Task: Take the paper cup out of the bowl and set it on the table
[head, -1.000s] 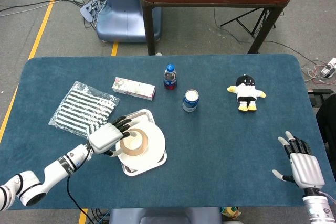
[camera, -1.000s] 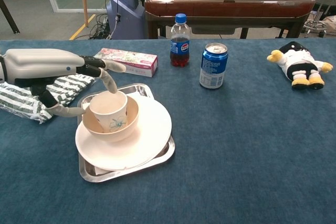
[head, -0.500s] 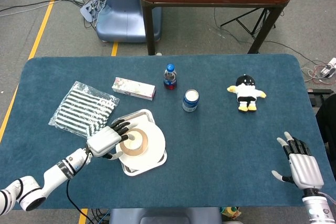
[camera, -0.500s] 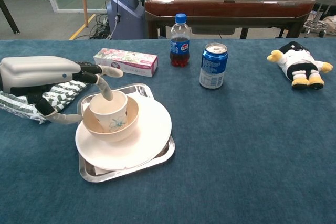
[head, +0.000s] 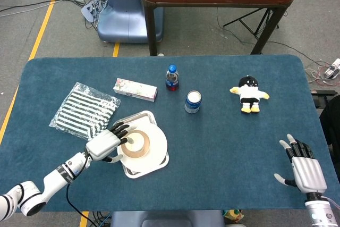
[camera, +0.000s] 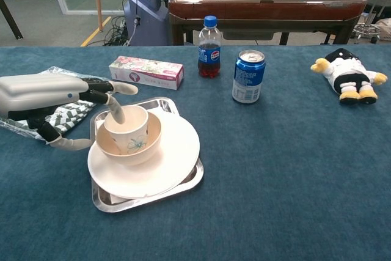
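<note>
Far left on the blue table [camera: 293, 200]: a striped bag [camera: 67, 113] lying flat, partly behind the left hand [camera: 46, 93]. Left hand level at the left side of the paper cup [camera: 126, 129], fingers [camera: 115, 107] stretched toward it, one fingertip dipping over the rim, thumb curled low beside the bowl [camera: 153, 142]; hard to say from the chest view whether the fingers actually press the cup or only reach it, so no clear grip. Cup upright inside the bowl, a small blue flower print on its side. Bowl seated on a white plate [camera: 174, 163], plate on a metal tray [camera: 177, 191]. Behind the tray, a flowered box [camera: 146, 71] lying lengthwise. Further right, a cola bottle [camera: 209, 48] with a blue cap, then a blue can [camera: 248, 76] just beside it, both upright. Well to the right, a stuffed toy [camera: 347, 74] on its back. At the table's near right corner in the head view, the right hand [head: 306, 169], palm down, fingers spread wide, holding nothing.
</note>
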`<control>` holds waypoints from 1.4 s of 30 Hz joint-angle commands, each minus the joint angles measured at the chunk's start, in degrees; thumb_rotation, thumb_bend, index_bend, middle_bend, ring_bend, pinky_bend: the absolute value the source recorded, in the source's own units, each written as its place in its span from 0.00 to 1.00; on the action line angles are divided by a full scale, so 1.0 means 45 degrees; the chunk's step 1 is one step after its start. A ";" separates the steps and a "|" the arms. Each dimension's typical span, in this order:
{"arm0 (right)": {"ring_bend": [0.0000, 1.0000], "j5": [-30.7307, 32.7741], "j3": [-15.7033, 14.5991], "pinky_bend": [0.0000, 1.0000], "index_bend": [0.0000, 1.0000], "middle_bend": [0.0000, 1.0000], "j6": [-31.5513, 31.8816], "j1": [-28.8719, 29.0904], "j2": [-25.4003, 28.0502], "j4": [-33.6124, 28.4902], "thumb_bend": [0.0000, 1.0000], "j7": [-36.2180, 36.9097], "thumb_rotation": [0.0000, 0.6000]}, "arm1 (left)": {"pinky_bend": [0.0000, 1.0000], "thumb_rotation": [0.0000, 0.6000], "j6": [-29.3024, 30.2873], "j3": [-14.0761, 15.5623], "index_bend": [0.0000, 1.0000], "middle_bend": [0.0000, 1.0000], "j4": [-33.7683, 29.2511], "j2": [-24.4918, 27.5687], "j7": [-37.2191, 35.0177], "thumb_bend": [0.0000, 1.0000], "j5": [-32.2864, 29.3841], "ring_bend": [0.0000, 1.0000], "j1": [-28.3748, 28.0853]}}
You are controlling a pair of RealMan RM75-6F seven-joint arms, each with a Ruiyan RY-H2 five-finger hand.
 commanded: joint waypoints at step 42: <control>0.00 0.0412 0.0035 0.00 0.00 0.00 -0.0380 0.0226 -0.0119 0.0122 0.22 -0.0176 1.00 | 0.00 1.00 0.1681 0.0299 0.58 0.00 0.2333 -0.1516 -0.1672 0.32 0.0657 0.00 0.0407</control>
